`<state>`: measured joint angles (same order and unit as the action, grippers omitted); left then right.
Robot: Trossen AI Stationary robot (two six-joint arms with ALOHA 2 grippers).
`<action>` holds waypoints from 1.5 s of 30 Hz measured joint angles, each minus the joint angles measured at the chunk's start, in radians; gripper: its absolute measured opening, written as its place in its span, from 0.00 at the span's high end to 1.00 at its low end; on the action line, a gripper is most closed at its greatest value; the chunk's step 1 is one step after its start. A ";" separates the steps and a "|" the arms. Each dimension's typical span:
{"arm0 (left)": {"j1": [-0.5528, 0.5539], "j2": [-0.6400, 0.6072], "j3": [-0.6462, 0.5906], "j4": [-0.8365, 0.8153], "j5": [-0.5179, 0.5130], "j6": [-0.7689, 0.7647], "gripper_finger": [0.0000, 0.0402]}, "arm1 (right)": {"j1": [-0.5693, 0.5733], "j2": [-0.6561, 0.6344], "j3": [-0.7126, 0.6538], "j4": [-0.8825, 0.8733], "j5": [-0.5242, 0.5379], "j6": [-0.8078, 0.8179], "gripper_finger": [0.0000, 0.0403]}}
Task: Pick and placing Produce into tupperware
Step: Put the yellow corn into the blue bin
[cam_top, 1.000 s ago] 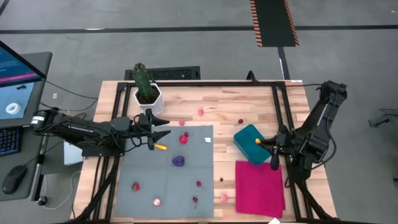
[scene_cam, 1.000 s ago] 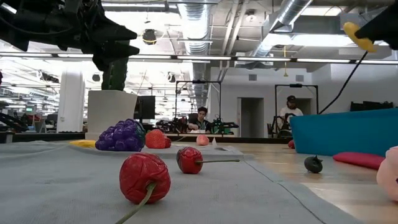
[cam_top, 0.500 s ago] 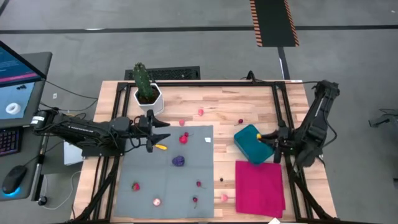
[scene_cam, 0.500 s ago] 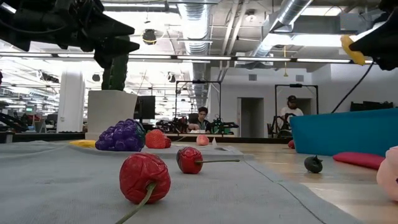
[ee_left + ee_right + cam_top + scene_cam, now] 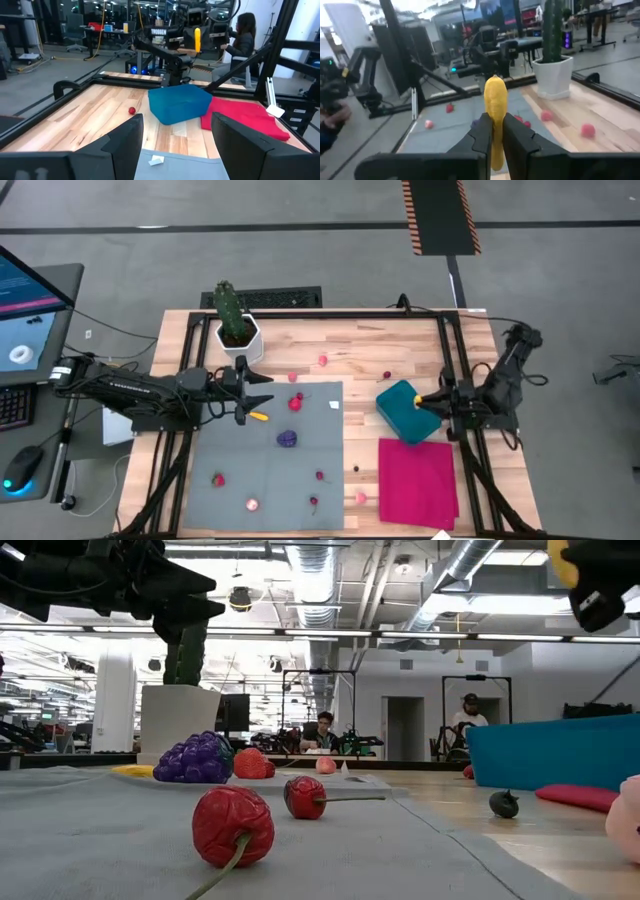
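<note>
My right pincer [image 5: 432,399] is clamped on a small yellow banana [image 5: 495,107], which stands upright between my two dark fingers [image 5: 481,131]; I hold it in the air above the teal tub [image 5: 405,411], on the right side of the table [image 5: 370,350]. From table height the banana's tip [image 5: 562,560] shows high above the tub's wall [image 5: 555,752]. The tub sits on bare wood, touching the top edge of the magenta cloth [image 5: 417,480]. My left pincer [image 5: 262,387] hangs with its fingers spread wide and holding nothing, above the upper left corner of the grey mat [image 5: 265,460], just beside the white pot [image 5: 239,339] with the cactus [image 5: 228,304]. A second yellow piece [image 5: 259,417] lies on the mat right below that pincer. Further along the mat rest the purple grapes [image 5: 288,438], a red strawberry [image 5: 296,402], a red berry [image 5: 218,478], a pink piece [image 5: 252,504] and two stemmed cherries [image 5: 319,476]. On the wood beyond the mat lie a few red and pink pieces [image 5: 323,360], one small red ball [image 5: 132,110] near the tub, and a pink one [image 5: 360,498] by the cloth's lower corner.
</note>
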<state>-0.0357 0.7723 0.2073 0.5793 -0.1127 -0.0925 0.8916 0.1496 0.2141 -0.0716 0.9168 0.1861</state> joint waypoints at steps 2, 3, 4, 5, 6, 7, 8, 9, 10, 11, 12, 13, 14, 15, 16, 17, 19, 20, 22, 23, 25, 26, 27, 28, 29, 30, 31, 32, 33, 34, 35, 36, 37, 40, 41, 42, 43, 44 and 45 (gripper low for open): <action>0.000 0.000 0.000 0.001 0.000 -0.001 0.44 | -0.067 -0.030 -0.027 -0.002 -0.013 0.064 0.86; 0.000 0.000 0.000 0.001 0.000 -0.008 0.44 | -0.103 -0.040 -0.042 -0.002 -0.027 0.113 0.86; 0.000 0.000 0.000 0.001 0.000 -0.018 0.44 | -0.140 -0.050 -0.057 -0.002 -0.041 0.167 0.86; 0.000 0.000 0.000 0.001 -0.001 -0.027 0.44 | -0.175 -0.058 -0.071 -0.003 -0.046 0.232 0.86; 0.000 0.000 0.000 0.001 -0.004 -0.033 0.44 | -0.211 -0.063 -0.084 -0.003 -0.047 0.300 0.86; 0.000 0.000 0.000 0.000 -0.005 -0.038 0.44 | -0.246 -0.067 -0.100 -0.002 -0.045 0.364 0.86; 0.000 0.000 0.000 0.000 -0.005 -0.044 0.44 | -0.279 -0.067 -0.114 -0.003 -0.047 0.421 0.86; 0.000 0.000 0.000 -0.001 -0.005 -0.049 0.44 | -0.309 -0.067 -0.126 -0.005 -0.061 0.474 0.86; 0.000 0.000 0.000 -0.003 -0.005 -0.055 0.44 | -0.340 -0.066 -0.135 -0.008 -0.084 0.528 0.86; 0.000 0.000 0.000 -0.004 -0.005 -0.065 0.44 | -0.367 -0.066 -0.141 -0.008 -0.105 0.589 0.86; 0.000 0.000 0.000 -0.004 -0.006 -0.079 0.44 | -0.394 -0.065 -0.147 -0.007 -0.110 0.654 0.86; 0.000 0.000 0.000 -0.004 -0.006 -0.095 0.44 | -0.418 -0.065 -0.153 -0.001 -0.109 0.708 0.86; 0.000 0.000 0.000 -0.004 -0.006 -0.111 0.44 | -0.441 -0.065 -0.157 -0.001 -0.112 0.741 0.86; 0.000 0.000 0.000 -0.004 -0.006 -0.127 0.44 | -0.462 -0.065 -0.157 -0.001 -0.129 0.753 0.86; 0.000 0.000 0.000 -0.004 -0.006 -0.137 0.44 | -0.482 -0.065 -0.157 0.000 -0.154 0.757 0.86; 0.000 0.000 0.000 -0.005 -0.006 -0.140 0.44 | -0.502 -0.066 -0.157 0.003 -0.183 0.759 0.86; 0.000 0.000 0.000 -0.011 -0.005 -0.139 0.44 | -0.538 -0.065 -0.157 0.008 -0.260 0.708 0.86; 0.000 0.000 0.000 -0.018 -0.005 -0.137 0.44 | -0.557 -0.065 -0.157 0.009 -0.307 0.664 0.86; 0.000 0.000 0.000 -0.024 -0.005 -0.128 0.44 | -0.596 -0.065 -0.157 0.005 -0.398 0.603 0.86; 0.000 0.000 0.000 -0.022 -0.005 -0.127 0.44 | -0.617 -0.065 -0.157 0.005 -0.439 0.567 0.86; 0.000 0.000 0.000 -0.022 -0.005 -0.127 0.44 | -0.656 -0.064 -0.157 0.006 -0.514 0.507 0.86; 0.000 0.000 0.000 -0.022 -0.005 -0.127 0.44 | -0.677 -0.059 -0.157 0.008 -0.539 0.474 0.86; 0.000 0.000 0.000 -0.021 -0.005 -0.127 0.44 | -0.695 -0.054 -0.157 0.009 -0.561 0.450 0.86; 0.000 0.000 0.000 -0.021 -0.005 -0.125 0.44 | -0.716 -0.050 -0.157 0.009 -0.589 0.420 0.86; 0.000 0.000 0.000 -0.021 -0.005 -0.124 0.44 | -0.736 -0.048 -0.157 0.009 -0.624 0.391 0.86; 0.000 0.000 0.000 -0.021 -0.005 -0.124 0.44 | -0.757 -0.046 -0.157 0.012 -0.660 0.366 0.86; 0.000 0.000 0.000 -0.021 -0.005 -0.116 0.44 | -0.778 -0.042 -0.157 0.015 -0.695 0.343 0.86; 0.001 0.000 0.000 -0.020 -0.005 -0.104 0.44 | -0.801 -0.033 -0.157 0.024 -0.723 0.325 0.86; 0.001 0.000 0.000 -0.015 -0.004 -0.093 0.44 | -0.822 -0.021 -0.157 0.038 -0.744 0.309 0.86; 0.001 0.000 0.000 -0.010 -0.004 -0.080 0.44 | -0.843 -0.010 -0.157 0.046 -0.774 0.304 0.86; 0.001 0.000 0.000 -0.005 -0.004 -0.071 0.44 | -0.859 0.005 -0.157 0.055 -0.815 0.303 0.86; 0.000 0.000 0.000 -0.004 -0.004 -0.065 0.44 | -0.872 0.021 -0.157 0.058 -0.856 0.303 0.86; 0.000 0.000 0.000 -0.005 -0.004 -0.062 0.44 | -0.880 0.036 -0.156 0.057 -0.883 0.303 0.86; 0.000 0.000 0.000 -0.008 -0.004 -0.047 0.44 | -0.887 0.091 -0.156 0.050 -0.887 0.306 0.86; 0.000 0.000 0.000 -0.014 -0.004 -0.041 0.44 | -0.892 0.112 -0.156 0.050 -0.879 0.314 0.86; 0.000 0.000 0.000 -0.020 -0.004 -0.039 0.44 | -0.898 0.131 -0.156 0.050 -0.874 0.330 0.86; 0.000 0.000 0.000 -0.024 -0.004 -0.039 0.44 | -0.905 0.152 -0.150 0.040 -0.870 0.344 0.86; 0.000 0.000 0.000 -0.027 -0.004 -0.039 0.44 | -0.910 0.171 -0.139 0.019 -0.870 0.355 0.86; 0.000 0.000 0.000 -0.031 -0.004 -0.039 0.44 | -0.914 0.188 -0.125 -0.006 -0.869 0.360 0.86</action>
<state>-0.0353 0.7723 0.2073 0.5481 -0.1169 -0.1318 -0.0227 0.3381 0.0892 -0.0779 0.0479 0.5463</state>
